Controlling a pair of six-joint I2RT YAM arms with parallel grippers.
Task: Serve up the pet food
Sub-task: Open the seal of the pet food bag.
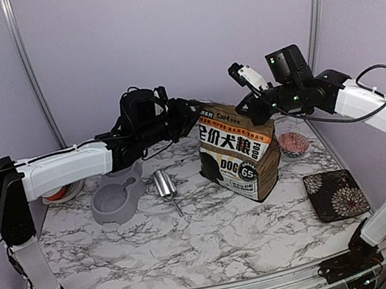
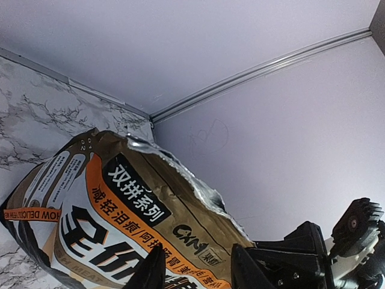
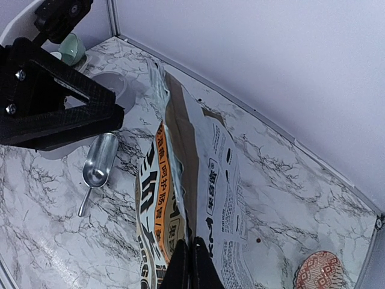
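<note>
The brown-and-white dog-food bag (image 1: pixel 239 153) stands upright mid-table with its torn top open. No kibble shows; the inside of the bag is hidden. My left gripper (image 1: pixel 197 117) is at the bag's top left corner. In the left wrist view it (image 2: pixel 198 271) is open, its fingers spread in front of the bag's printed face (image 2: pixel 120 205). My right gripper (image 1: pixel 256 111) is at the bag's top right corner. In the right wrist view it (image 3: pixel 192 265) is shut, pinching the bag's top edge (image 3: pixel 180 174).
A grey pet bowl (image 1: pixel 113 201) and a metal scoop (image 1: pixel 164 185) lie left of the bag. A red-patterned small bowl (image 1: pixel 293 145) sits right of it, with a dark floral square plate (image 1: pixel 336 194) nearer the front. Walls close the back and sides.
</note>
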